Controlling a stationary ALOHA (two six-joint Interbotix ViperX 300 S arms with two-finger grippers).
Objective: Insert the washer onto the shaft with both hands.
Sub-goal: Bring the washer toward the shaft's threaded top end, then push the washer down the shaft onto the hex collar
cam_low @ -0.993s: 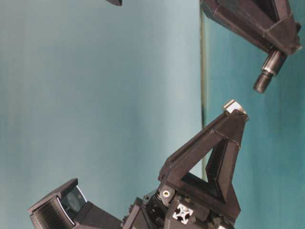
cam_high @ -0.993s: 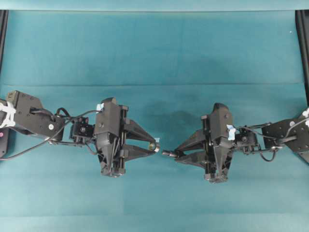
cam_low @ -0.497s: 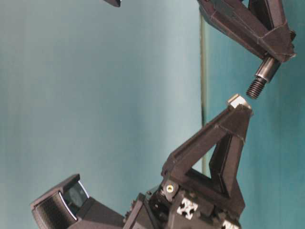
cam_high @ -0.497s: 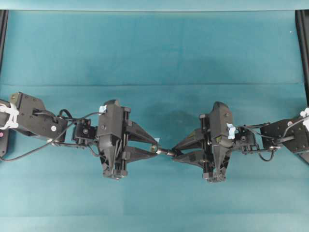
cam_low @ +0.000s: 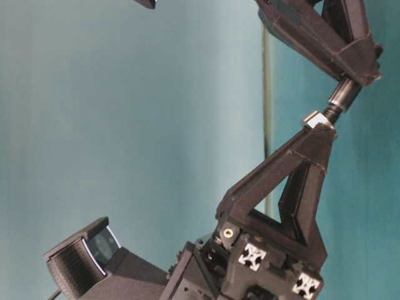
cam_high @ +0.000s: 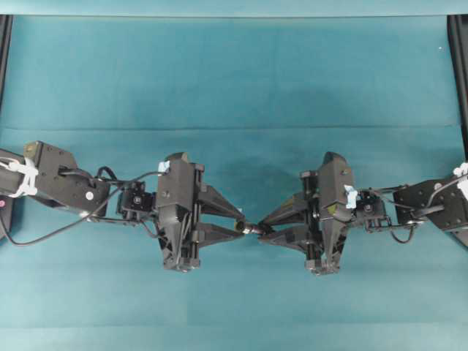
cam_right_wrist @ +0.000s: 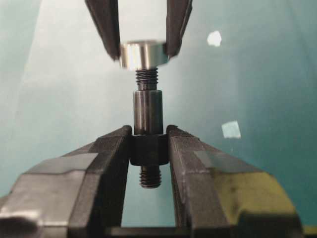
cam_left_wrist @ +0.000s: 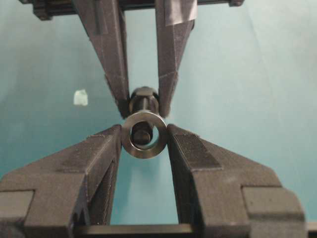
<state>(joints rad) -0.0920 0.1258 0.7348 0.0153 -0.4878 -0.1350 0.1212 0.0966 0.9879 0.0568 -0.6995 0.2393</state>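
Two pincers meet tip to tip above the worktop (cam_high: pixel 234 73): left pincer (cam_left_wrist: pixel 144 136) clamped on one washer (cam_left_wrist: pixel 144 134); right pincer (cam_right_wrist: pixel 147 148) clamped on one shaft (cam_right_wrist: pixel 147 116), its threaded tip entering the washer.

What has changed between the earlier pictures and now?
The left gripper with the washer and the right gripper with the shaft moved together, closing the gap. The shaft's threaded tip now enters the washer's hole. Both grips stayed as they were.
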